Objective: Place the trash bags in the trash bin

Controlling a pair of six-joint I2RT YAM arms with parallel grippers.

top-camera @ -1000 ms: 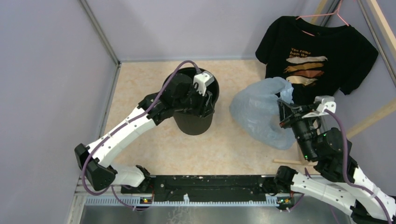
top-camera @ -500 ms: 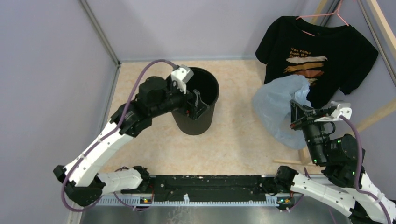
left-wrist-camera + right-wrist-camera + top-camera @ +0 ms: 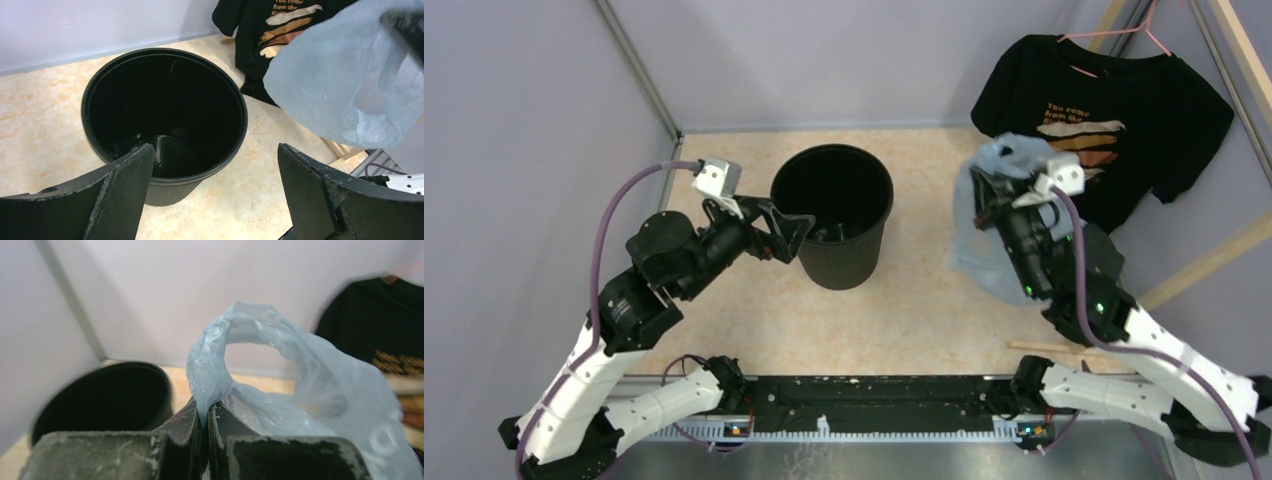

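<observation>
The round black trash bin (image 3: 839, 265) stands upright in the middle of the table, and its inside looks empty in the left wrist view (image 3: 165, 52). My left gripper (image 3: 792, 236) is open and empty just left of the bin, its jaws wide apart (image 3: 215, 150). My right gripper (image 3: 990, 192) is shut on a handle loop of the light-blue trash bag (image 3: 972, 235). The bag hangs in the air to the right of the bin (image 3: 345, 85). In the right wrist view the loop (image 3: 235, 335) rises out of the closed fingers (image 3: 205, 410), with the bin (image 3: 100, 400) beyond at left.
A black printed T-shirt (image 3: 1104, 120) on a pink hanger hangs at the back right, just behind the bag. A thin wooden stick (image 3: 1044, 347) lies on the table at the front right. Grey walls enclose the left and back sides.
My left gripper has pulled out of the bin and back to its left side. My right gripper has lifted the bag and carried it up and left toward the bin.
</observation>
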